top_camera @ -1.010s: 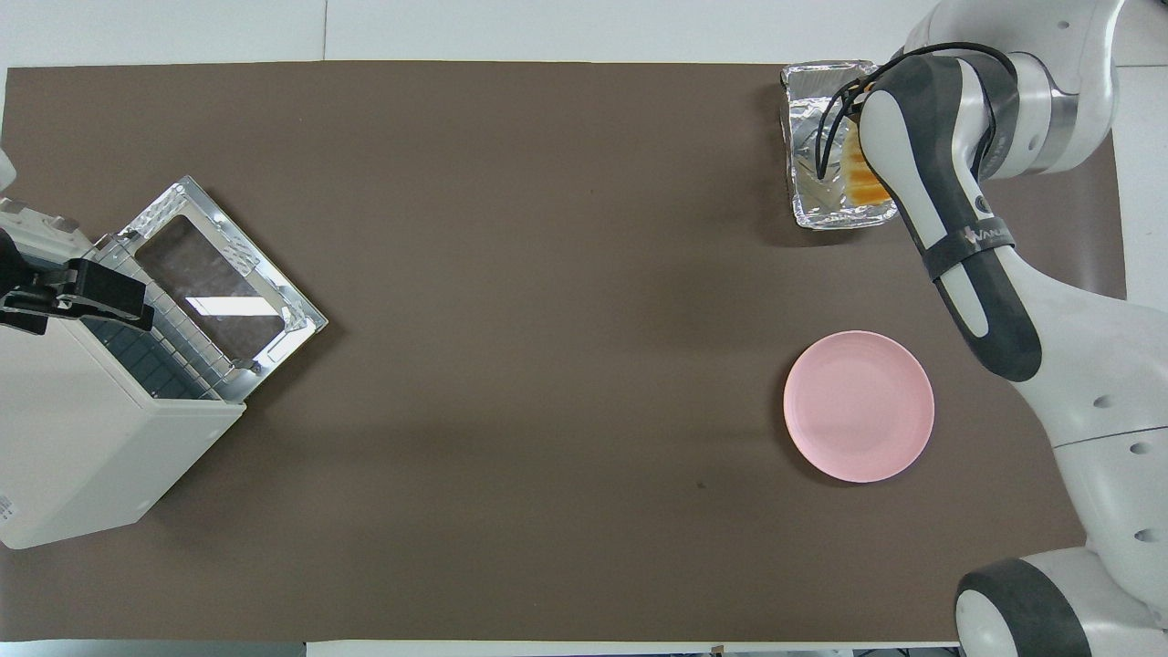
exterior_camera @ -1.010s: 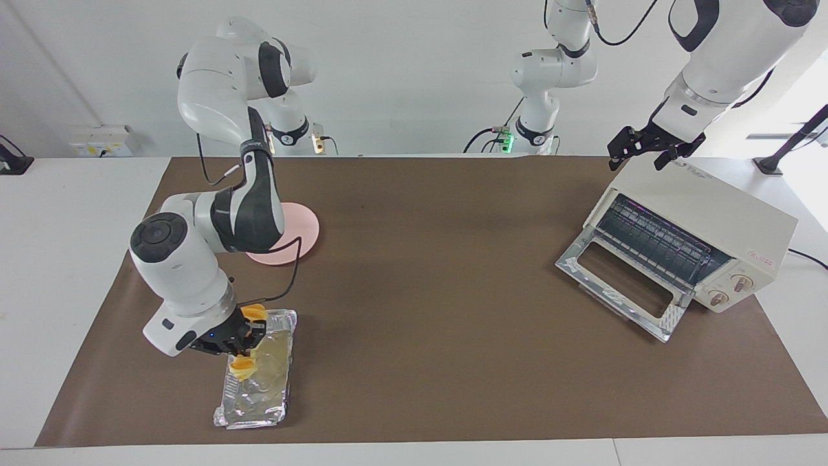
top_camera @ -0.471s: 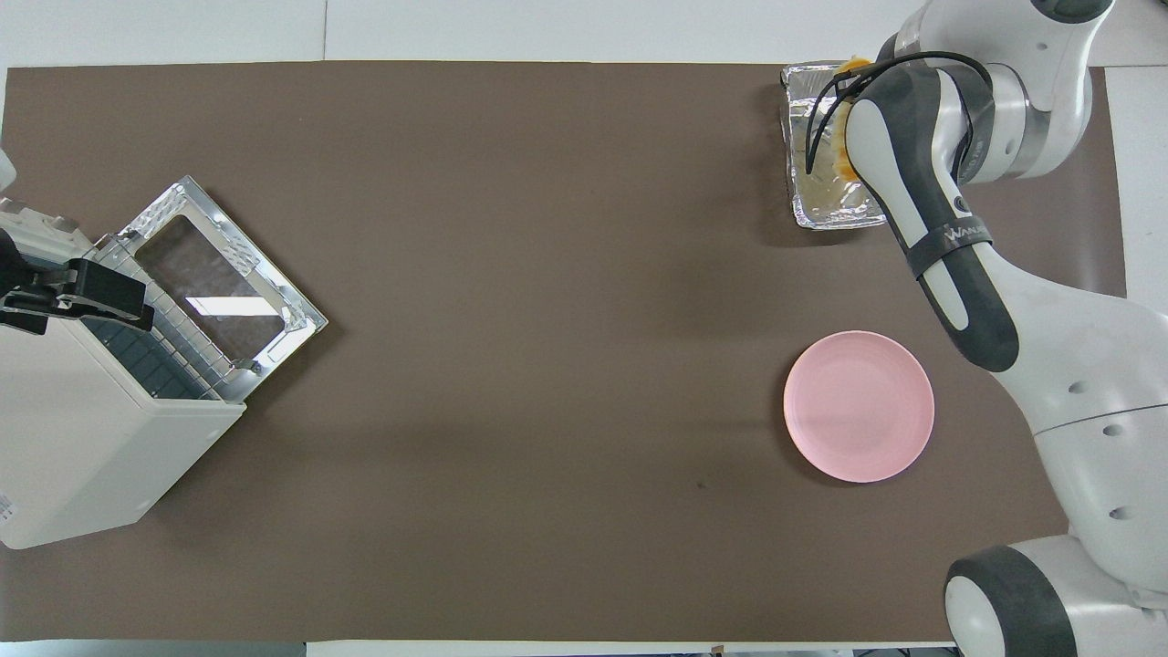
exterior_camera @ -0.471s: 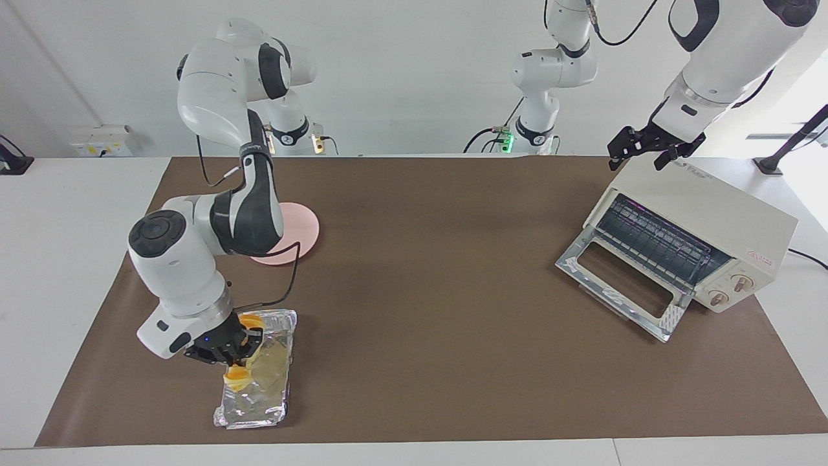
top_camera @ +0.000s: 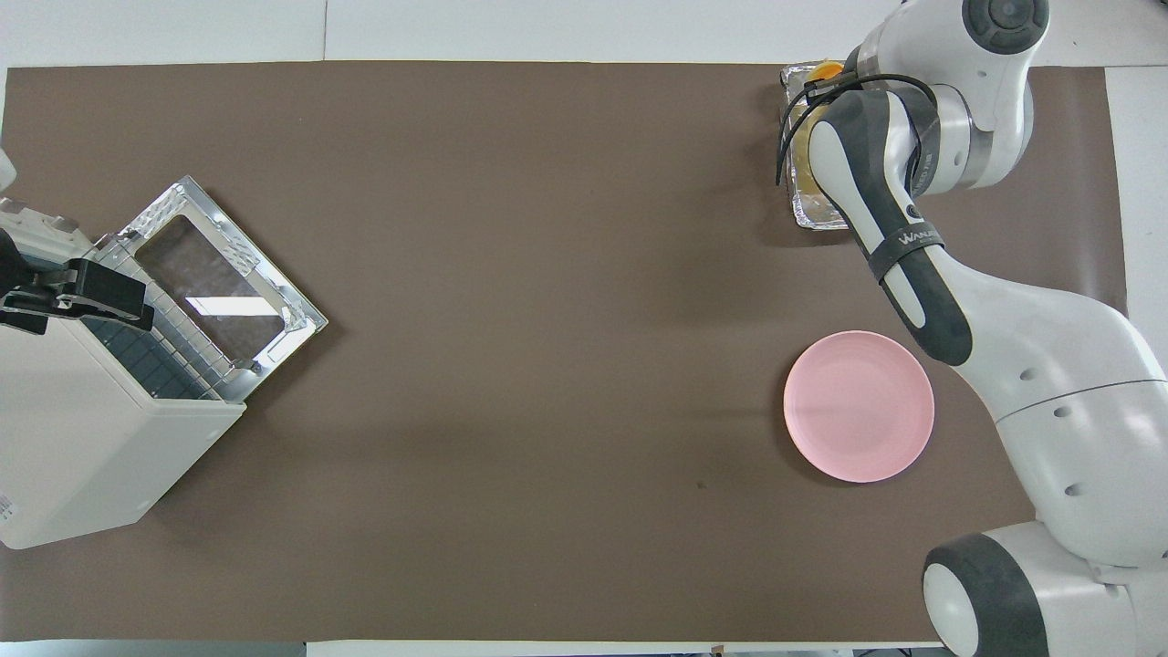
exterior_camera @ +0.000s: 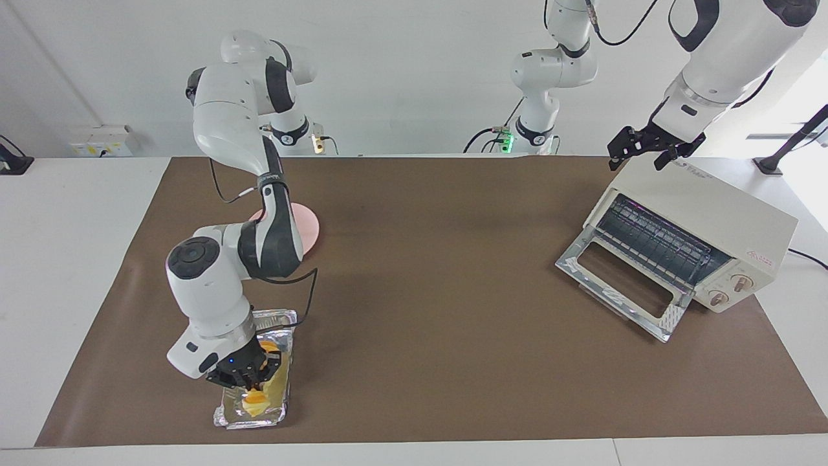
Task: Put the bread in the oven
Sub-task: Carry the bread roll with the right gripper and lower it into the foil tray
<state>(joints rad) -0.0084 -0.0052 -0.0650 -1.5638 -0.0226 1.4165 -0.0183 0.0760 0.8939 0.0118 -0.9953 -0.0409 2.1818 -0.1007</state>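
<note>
The bread (exterior_camera: 256, 406), a golden-orange roll, is crosswise in my right gripper (exterior_camera: 249, 378), which is shut on its middle. It hangs low in the crinkled foil tray (exterior_camera: 285, 321), at the table edge farthest from the robots, toward the right arm's end. I cannot tell whether it touches the foil. From overhead the right forearm hides most of it; only an orange end of the bread (top_camera: 827, 68) shows. The cream-white oven (exterior_camera: 711, 213) stands at the left arm's end with its glass door (exterior_camera: 621, 285) dropped open. My left gripper (exterior_camera: 647, 153) waits open over the oven's top.
A pink plate (top_camera: 858, 406) lies nearer to the robots than the foil tray (top_camera: 812, 215), on the brown mat (exterior_camera: 440, 291). The oven (top_camera: 82, 438) is turned slantwise, its door (top_camera: 219, 283) opening toward the middle of the mat. The left gripper (top_camera: 78, 294) is above the oven's top, behind the rack opening.
The right gripper has turned and carried the bread along the foil tray toward its end farthest from the robots, the elbow swinging toward the mat's middle. The left arm has not moved.
</note>
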